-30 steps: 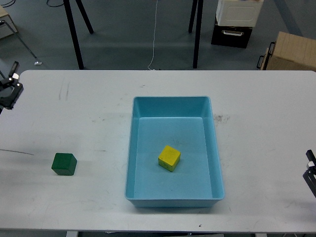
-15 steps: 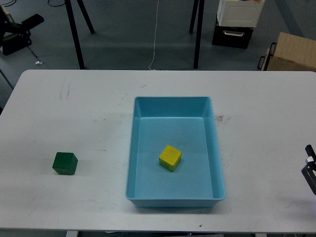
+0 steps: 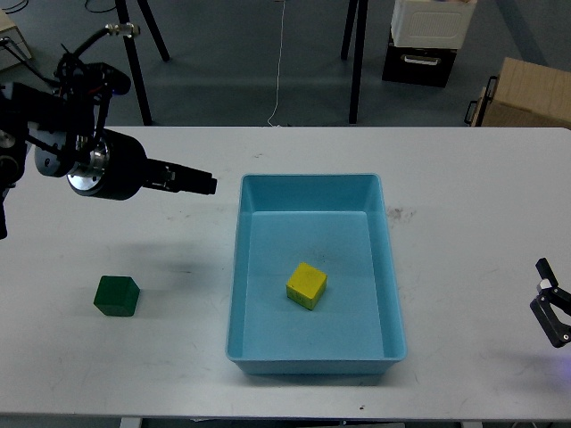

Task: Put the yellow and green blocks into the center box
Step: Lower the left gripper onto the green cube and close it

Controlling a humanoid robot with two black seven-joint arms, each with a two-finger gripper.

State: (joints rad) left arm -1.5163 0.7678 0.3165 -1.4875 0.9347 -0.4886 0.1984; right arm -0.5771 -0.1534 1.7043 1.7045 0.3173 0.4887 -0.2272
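A yellow block lies inside the light blue box at the middle of the white table. A green block sits on the table left of the box, near the front. My left gripper hovers above the table, up and to the right of the green block and just left of the box's far left corner. Its dark fingers point right and I cannot tell them apart. My right gripper is at the right edge near the table's front, fingers apart and empty.
Beyond the table's far edge stand black stand legs, a white container on a black case and a wooden cabinet. A thin cable hangs down behind the table.
My left arm has swung in from the far left edge to above the table near the box's left corner. My right gripper has shifted slightly left and up. The blocks have not moved.
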